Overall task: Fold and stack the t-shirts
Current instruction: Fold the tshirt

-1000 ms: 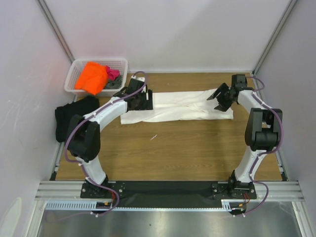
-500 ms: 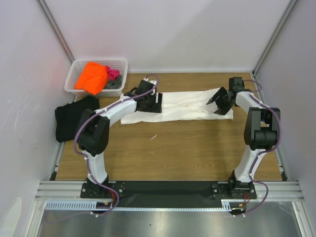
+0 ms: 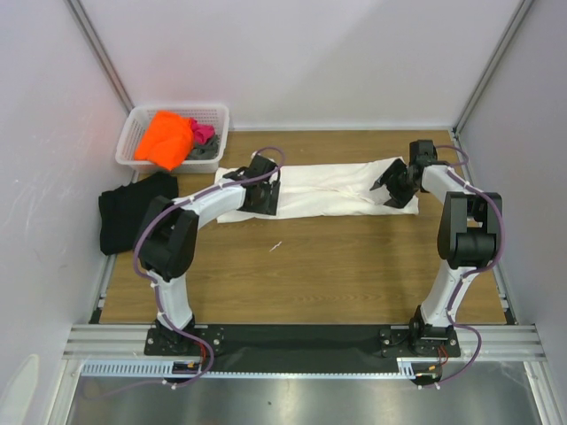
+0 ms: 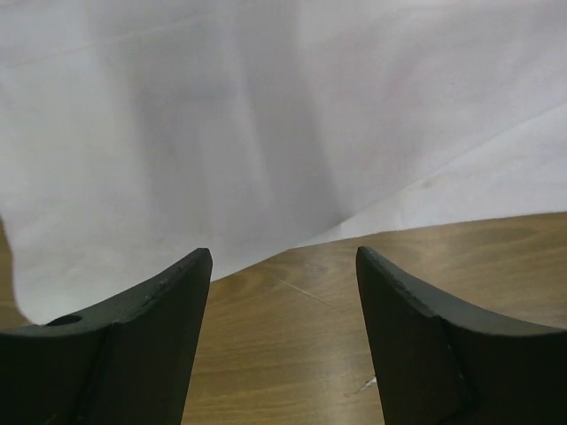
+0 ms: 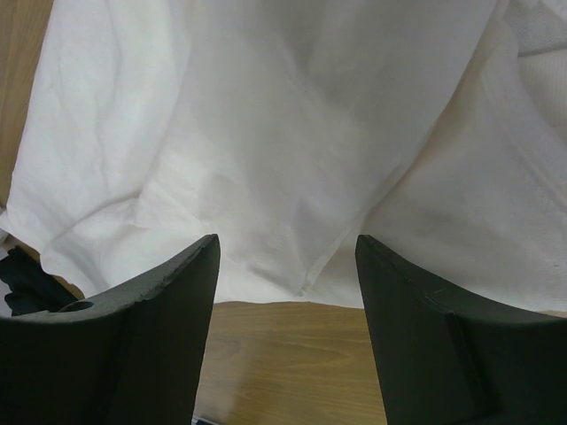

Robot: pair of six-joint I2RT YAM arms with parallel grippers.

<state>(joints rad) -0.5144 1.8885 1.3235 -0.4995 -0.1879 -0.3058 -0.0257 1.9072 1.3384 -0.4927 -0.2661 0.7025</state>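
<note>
A large white t-shirt (image 3: 332, 190) lies folded into a long strip across the far half of the table. My left gripper (image 3: 264, 200) hovers over the strip's left part, at its near edge. In the left wrist view the white t-shirt (image 4: 266, 115) fills the top, and the left gripper (image 4: 283, 252) is open with bare wood between its fingers. My right gripper (image 3: 387, 188) is low over the strip's right end. The right gripper (image 5: 288, 239) is open there, just short of the t-shirt's hem (image 5: 310, 283). A black t-shirt (image 3: 131, 212) lies at the table's left edge.
A white lattice basket (image 3: 213, 116) at the back left holds orange (image 3: 166, 137), pink (image 3: 203, 132) and grey (image 3: 209, 151) t-shirts. A small white scrap (image 3: 276, 245) lies on the wood in front of the white shirt. Grey walls close in the table on three sides.
My left gripper has come toward the white t-shirt's near edge, its jaws narrowing a little. The right gripper has shifted slightly left and lower.
</note>
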